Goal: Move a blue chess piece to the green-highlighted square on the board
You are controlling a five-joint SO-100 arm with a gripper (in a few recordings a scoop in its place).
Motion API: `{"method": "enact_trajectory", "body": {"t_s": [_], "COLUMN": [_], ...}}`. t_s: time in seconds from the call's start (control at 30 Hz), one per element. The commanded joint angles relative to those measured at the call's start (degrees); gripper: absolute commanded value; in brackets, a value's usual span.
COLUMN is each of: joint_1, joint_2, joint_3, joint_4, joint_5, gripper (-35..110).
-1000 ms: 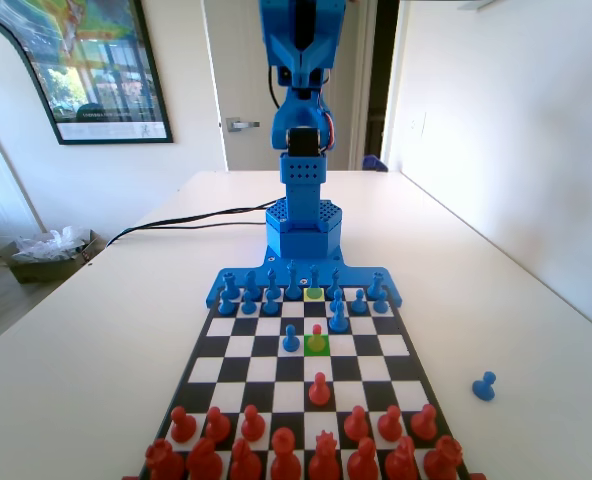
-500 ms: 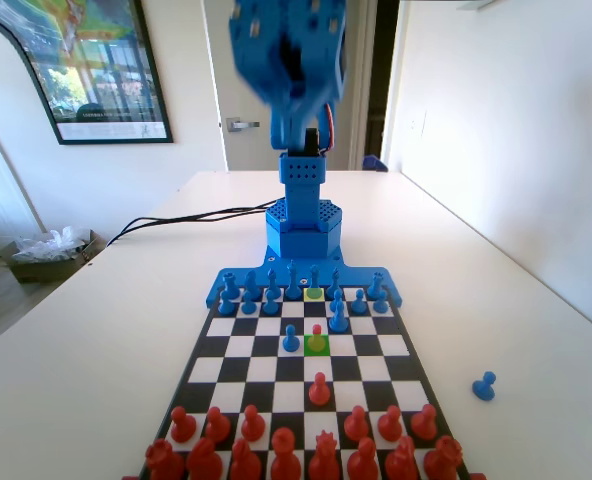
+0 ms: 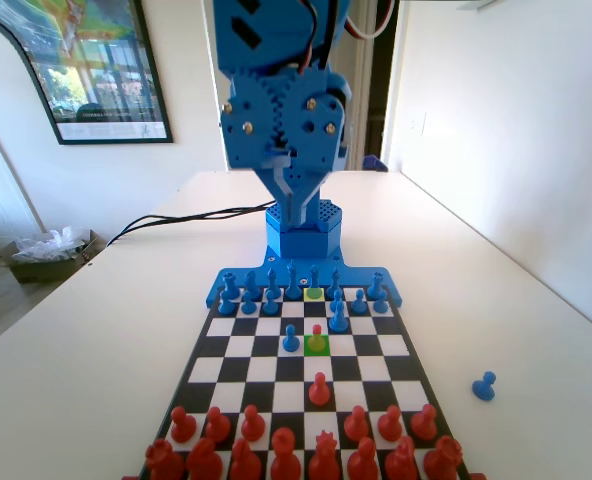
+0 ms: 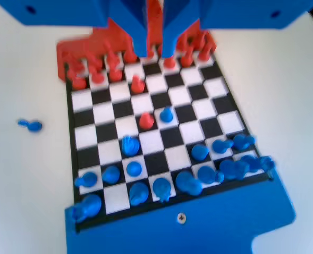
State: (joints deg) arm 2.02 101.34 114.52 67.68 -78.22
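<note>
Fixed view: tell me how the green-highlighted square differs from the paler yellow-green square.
The green-highlighted square is saturated green; the yellow-green square is paler. A red pawn stands on the green one, while the yellow-green one holds a blue piece. The green one lies toward mid-board; the yellow-green one sits among the blue pieces at the far end. Both share one column and match the other squares in size.

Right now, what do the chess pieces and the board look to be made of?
The blue pieces and red pieces look like moulded or printed plastic: one solid colour each, a soft sheen, rounded knobs. The board seems a flat, fairly matte printed sheet, black and white squares in a thin black edge; whether card or plastic is unclear.
</note>
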Motion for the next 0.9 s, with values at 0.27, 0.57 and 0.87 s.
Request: {"method": "enact_trajectory", "body": {"t_s": [0.27,0.57,0.87], "joint_1": [-1.76,-2.64,-4.31], "joint_2": [0.09,0.18,-0.70], "joint_3": [11.78,15.12,16.17], "joint_4": [-12.57,-17.93,-19.60], "joint_5": [3.25,4.92,4.75], "gripper": [8,8,8]}}
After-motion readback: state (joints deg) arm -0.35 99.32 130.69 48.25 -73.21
